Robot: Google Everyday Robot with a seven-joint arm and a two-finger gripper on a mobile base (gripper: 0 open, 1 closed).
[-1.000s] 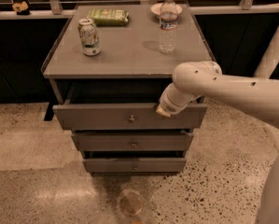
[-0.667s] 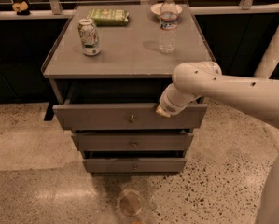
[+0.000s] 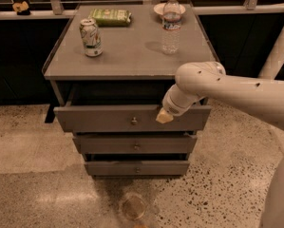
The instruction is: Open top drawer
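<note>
The top drawer [image 3: 108, 119] of the grey-brown cabinet stands pulled out a little, its flat front forward of the cabinet top, with a dark gap above it. Its small round brass knob [image 3: 134, 121] shows at the middle of the front. My gripper [image 3: 164, 117] is at the end of the white arm that reaches in from the right. It sits at the upper edge of the drawer front, right of the knob. Only a pale tip of it shows.
Below are the narrower middle drawer [image 3: 136, 145] and the smallest bottom drawer [image 3: 137, 167], both closed. On the cabinet top [image 3: 132, 56] stand a soda can [image 3: 90, 37], a water bottle [image 3: 170, 24], a green chip bag [image 3: 111, 16] and a small bowl [image 3: 158, 8]. A round mark [image 3: 133, 206] is on the speckled floor.
</note>
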